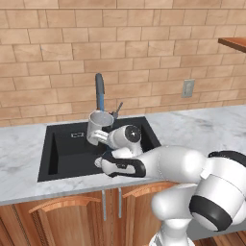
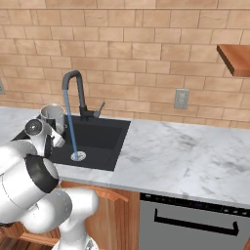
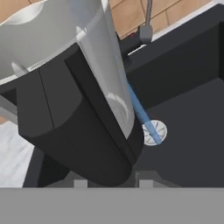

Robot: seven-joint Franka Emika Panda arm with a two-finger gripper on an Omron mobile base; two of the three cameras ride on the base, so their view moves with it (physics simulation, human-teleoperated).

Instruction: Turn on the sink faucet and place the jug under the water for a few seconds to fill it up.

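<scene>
The clear glass jug [image 1: 99, 126] with its black handle [image 3: 74, 127] hangs upright over the left part of the black sink [image 1: 62, 153], and my gripper [image 1: 102, 138] is shut on the handle. The dark gooseneck sink faucet [image 2: 73, 78] is running. The blue water [image 2: 71, 127] falls straight to the silver drain [image 2: 78, 156]. In the right base view the stream passes just right of the jug [image 2: 52, 117], and in the hand view the water [image 3: 141, 114] runs beside the glass wall [image 3: 109, 74] down to the drain [image 3: 154, 132]. The faucet's small lever [image 2: 100, 110] stands at its base.
Marble counter [image 2: 185, 151] stretches to the right of the sink, with a wall outlet [image 2: 181, 98] on the brick wall above it. A wooden shelf [image 2: 237, 58] juts out at the upper right. A dark appliance front [image 2: 195, 219] sits under the counter.
</scene>
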